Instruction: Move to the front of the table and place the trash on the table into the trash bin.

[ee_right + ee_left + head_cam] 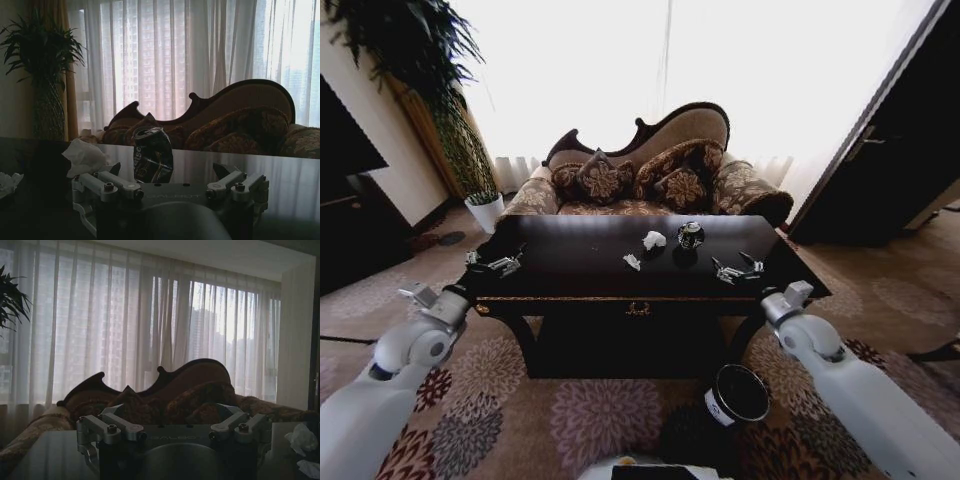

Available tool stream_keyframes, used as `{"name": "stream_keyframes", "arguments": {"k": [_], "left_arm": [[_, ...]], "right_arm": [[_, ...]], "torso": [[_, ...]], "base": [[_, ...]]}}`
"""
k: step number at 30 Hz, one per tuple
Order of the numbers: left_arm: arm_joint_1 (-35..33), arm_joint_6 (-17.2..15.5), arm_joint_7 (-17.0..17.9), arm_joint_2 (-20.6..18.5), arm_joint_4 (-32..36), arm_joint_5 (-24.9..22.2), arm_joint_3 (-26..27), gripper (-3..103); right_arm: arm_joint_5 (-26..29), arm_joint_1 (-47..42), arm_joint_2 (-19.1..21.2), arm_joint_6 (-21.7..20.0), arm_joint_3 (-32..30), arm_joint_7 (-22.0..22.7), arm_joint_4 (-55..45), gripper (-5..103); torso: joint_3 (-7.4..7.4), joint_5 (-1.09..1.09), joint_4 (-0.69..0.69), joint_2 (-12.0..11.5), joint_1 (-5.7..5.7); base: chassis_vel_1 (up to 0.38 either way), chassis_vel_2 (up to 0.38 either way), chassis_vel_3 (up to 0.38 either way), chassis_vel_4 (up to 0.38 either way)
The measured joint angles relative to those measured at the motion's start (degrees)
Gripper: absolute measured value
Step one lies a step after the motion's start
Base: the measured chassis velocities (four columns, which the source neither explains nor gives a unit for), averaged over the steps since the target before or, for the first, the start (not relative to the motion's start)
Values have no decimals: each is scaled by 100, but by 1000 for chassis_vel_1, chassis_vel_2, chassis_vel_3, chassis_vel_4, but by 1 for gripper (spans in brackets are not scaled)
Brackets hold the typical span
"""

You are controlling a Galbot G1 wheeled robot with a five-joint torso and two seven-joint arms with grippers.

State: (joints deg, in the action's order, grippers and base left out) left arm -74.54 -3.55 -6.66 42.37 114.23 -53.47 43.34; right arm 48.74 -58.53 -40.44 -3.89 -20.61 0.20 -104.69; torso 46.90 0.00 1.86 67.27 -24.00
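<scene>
Bright curtains and a patterned sofa (pixel 650 170) stand behind the dark table (pixel 570 275) in the head view. A white paper wad (pixel 654 239) sits near the middle of the table, with a dark shiny can (pixel 691 235) just beside it and a small white piece (pixel 632 262) nearer the front edge. The left gripper (pixel 503 264) hangs over the table's left end with its fingers spread and holding nothing. The right gripper (pixel 735 268) hangs near the right end, spread wide and empty too. The black trash bin (pixel 736 395) stands on the flowery carpet in front of the table. From the left wrist view, the left gripper (pixel 172 427) is wide apart, and a paper wad (pixel 301 438) lies off to one side. From the right wrist view, the right gripper (pixel 170 185) gapes empty, with the crushed can (pixel 152 154) and a paper wad (pixel 85 156) standing past its fingers.
</scene>
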Motion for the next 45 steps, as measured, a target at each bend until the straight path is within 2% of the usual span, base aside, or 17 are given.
{"name": "stream_keyframes", "arguments": {"k": [4, 17, 22, 34, 40, 43, 44, 45], "left_arm": [[0, 0, 0, 0, 0, 0, 0, 100], [0, 0, 0, 0, 0, 0, 0, 100], [0, 0, -1, 0, 0, 0, 0, 100], [0, 0, 0, 0, 0, 0, 0, 100], [0, 0, 0, 0, 0, 0, 0, 100], [0, 0, 0, 0, 0, 0, 0, 100], [0, 0, 0, 0, 0, 0, 0, 100], [0, 0, -1, 0, 0, 0, 0, 100]], "right_arm": [[-12, 502, 20, -6, 569, 2, 226, 100], [-301, 1543, -233, 106, 1388, -138, 1155, 100], [-282, 2231, -364, 161, 1864, -193, 1760, 100], [-300, 2820, -641, 206, 2523, -198, 2272, 100], [-287, 2982, -742, 214, 2653, -155, 2369, 101], [-256, 3048, -765, 243, 2700, -145, 2416, 87], [-256, 3048, -765, 243, 2700, -145, 2416, 87], [-256, 3054, -765, 250, 2708, -144, 2419, 82]], "torso": [[0, 0, -1, 0, 0], [0, 1, 1, 0, 1], [0, 0, 0, 0, 1], [0, 0, 0, 1, 1], [0, 0, 0, 1, 1], [0, 0, 0, 1, 1], [0, 0, 0, 1, 1], [-1, 0, 0, 1, 1]], "base": [[0, 0, 0, 0], [0, 0, 0, 0], [0, 0, 0, 0], [0, 0, 0, 0], [0, 0, 0, 0], [0, 0, 0, 0], [0, 0, 0, 0], [0, 0, 0, 0]]}}
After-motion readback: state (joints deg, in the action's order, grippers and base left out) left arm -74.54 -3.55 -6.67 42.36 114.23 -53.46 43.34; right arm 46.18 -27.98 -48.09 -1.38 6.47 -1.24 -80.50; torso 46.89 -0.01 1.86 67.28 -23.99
